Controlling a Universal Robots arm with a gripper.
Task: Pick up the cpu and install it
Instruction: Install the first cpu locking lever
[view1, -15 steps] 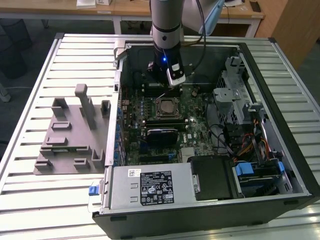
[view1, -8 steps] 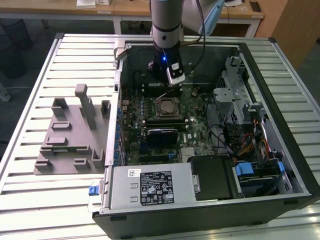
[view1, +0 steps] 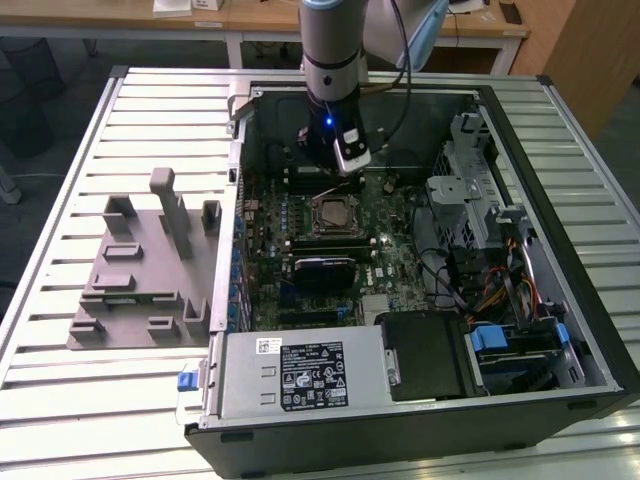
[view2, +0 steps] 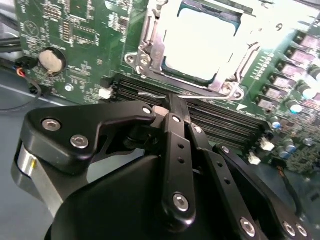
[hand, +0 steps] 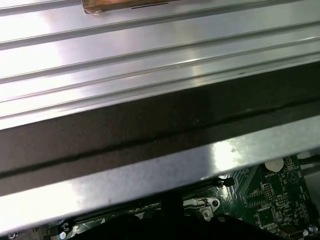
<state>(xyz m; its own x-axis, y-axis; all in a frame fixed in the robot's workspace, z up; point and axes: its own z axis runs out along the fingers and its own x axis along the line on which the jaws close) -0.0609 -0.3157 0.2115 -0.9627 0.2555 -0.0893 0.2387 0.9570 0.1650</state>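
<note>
The cpu (view1: 335, 213) lies flat inside the metal socket frame on the green motherboard (view1: 395, 250) of the open computer case. In the second wrist view the cpu (view2: 200, 42) shows as a pale bright square within the silvery frame (view2: 145, 55). My gripper (view1: 345, 168) hangs just behind the socket, toward the case's far wall, a little above the board. Its black fingers (view2: 172, 135) meet at the tip over the memory slots (view2: 220, 117), beside the socket, and nothing sits between them.
A grey fixture (view1: 140, 280) stands on the slatted table (view1: 60, 400) at the exterior view's left. Inside the case are a black card (view1: 325, 270), a power supply (view1: 300, 375), a drive cage (view1: 470, 200) and cables (view1: 480, 290). The case wall (hand: 150, 140) is close by.
</note>
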